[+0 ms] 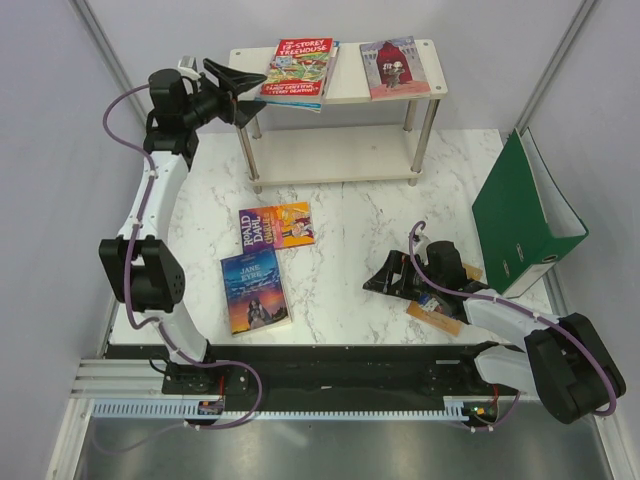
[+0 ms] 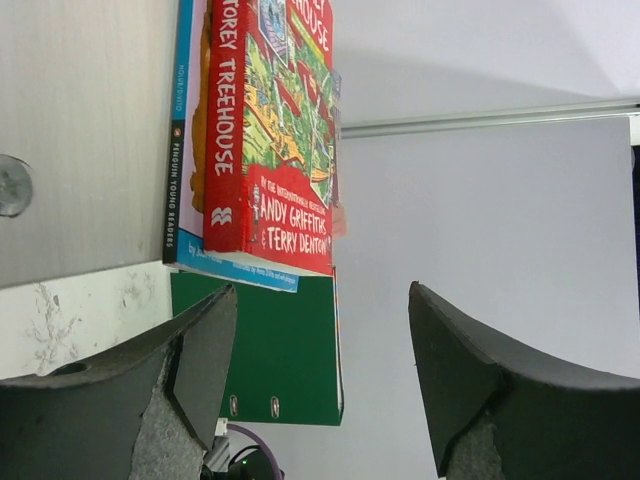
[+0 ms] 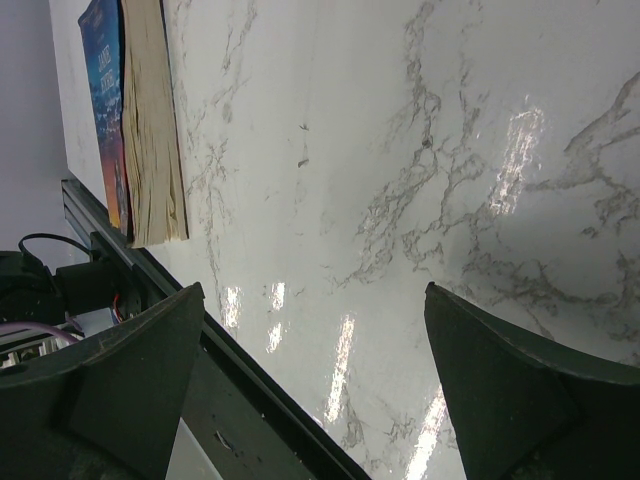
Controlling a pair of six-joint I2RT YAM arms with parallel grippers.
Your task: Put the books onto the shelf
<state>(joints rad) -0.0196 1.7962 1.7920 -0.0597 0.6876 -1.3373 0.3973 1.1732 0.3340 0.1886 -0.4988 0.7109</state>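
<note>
Marble-patterned table (image 1: pixel 350 270) fills the overhead view, with the shelf (image 1: pixel 350 85) standing at its far edge. On the shelf's top board lies the red Treehouse book (image 1: pixel 298 65), stacked on a blue book (image 1: pixel 305 104), and to their right a portrait-cover book (image 1: pixel 393 67). The left gripper (image 1: pixel 245 90) hangs just beside the shelf's left end, fingers spread and empty. Two books lie flat on the table, well short of the shelf: the yellow-purple Roald Dahl (image 1: pixel 275 225) and, nearer the arms, Jane Eyre (image 1: pixel 255 290). The right gripper (image 1: pixel 385 278) rests low over the table to their right, near the green ring binder (image 1: pixel 520 215). A tan flat thing (image 1: pixel 437 318) shows under the right arm; I cannot tell what it is.

From the left wrist, the left gripper (image 2: pixel 320 300) stands wide with nothing between its fingers, and beyond them is the Treehouse book (image 2: pixel 270 150), which overhangs the blue book (image 2: pixel 178 150).

From the right wrist, the right gripper (image 3: pixel 312 295) is fully spread over bare marble, with Jane Eyre (image 3: pixel 110 110) off to one side.

By my reckoning three books are shelved and at least two remain.
</note>
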